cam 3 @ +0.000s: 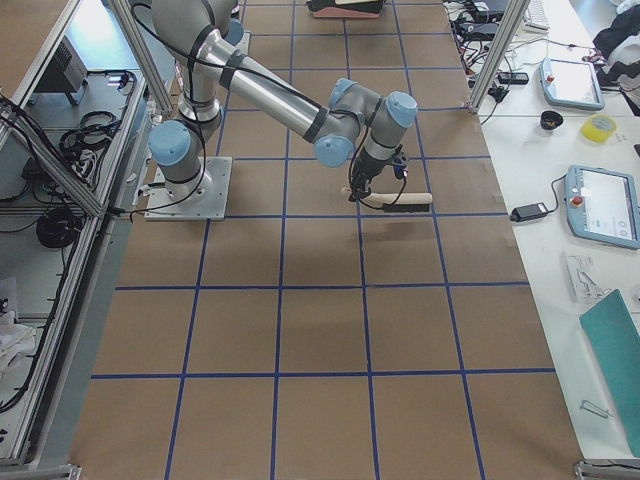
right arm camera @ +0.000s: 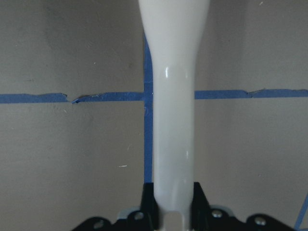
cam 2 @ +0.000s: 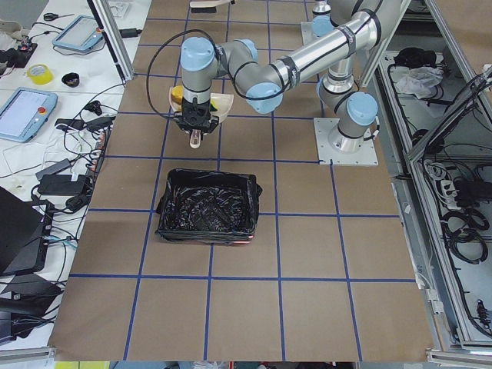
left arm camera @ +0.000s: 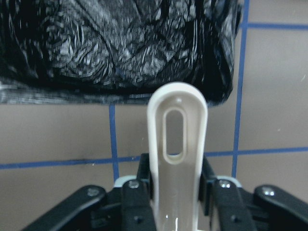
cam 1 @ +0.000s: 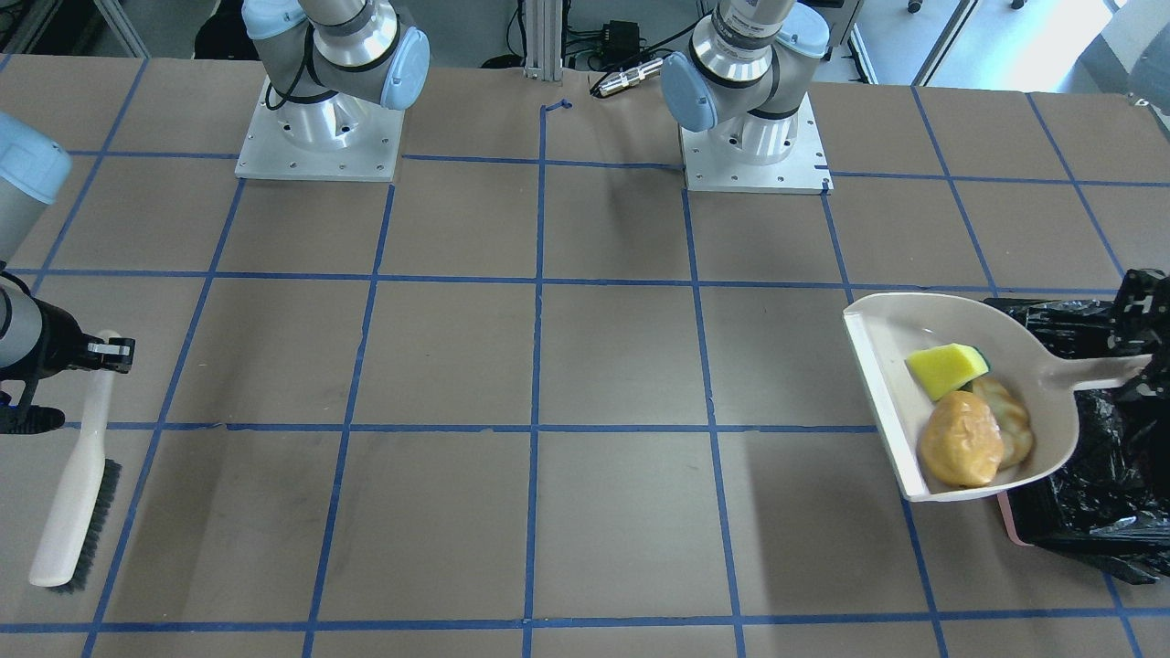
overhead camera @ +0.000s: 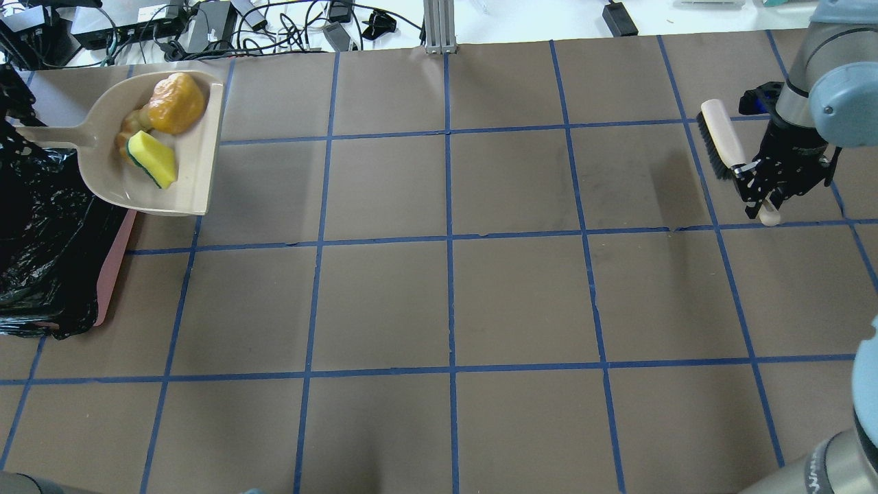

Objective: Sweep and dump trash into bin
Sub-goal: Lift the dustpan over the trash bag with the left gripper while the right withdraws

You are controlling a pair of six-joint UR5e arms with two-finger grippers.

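My left gripper (left arm camera: 175, 190) is shut on the handle of the beige dustpan (cam 1: 877, 366), seen at the right edge of the front view (cam 1: 1132, 361). The pan holds the trash: a golden-brown potato-shaped lump (cam 1: 960, 440), a yellow sponge with a green side (cam 1: 944, 370) and a tan croissant-like piece (cam 1: 1013, 416). The pan is held beside the pink bin (cam 1: 1015, 523), with the handle over the bin's black bag (cam 1: 1097, 475). My right gripper (overhead camera: 763, 186) is shut on the handle of a white brush (overhead camera: 720, 134) at the left edge of the front view.
The brown table is marked with a blue tape grid (overhead camera: 449, 237). The two arm bases (cam 1: 320, 128) stand at the back of the front view. Cables and power bricks (overhead camera: 206, 20) lie beyond the table's far edge in the overhead view.
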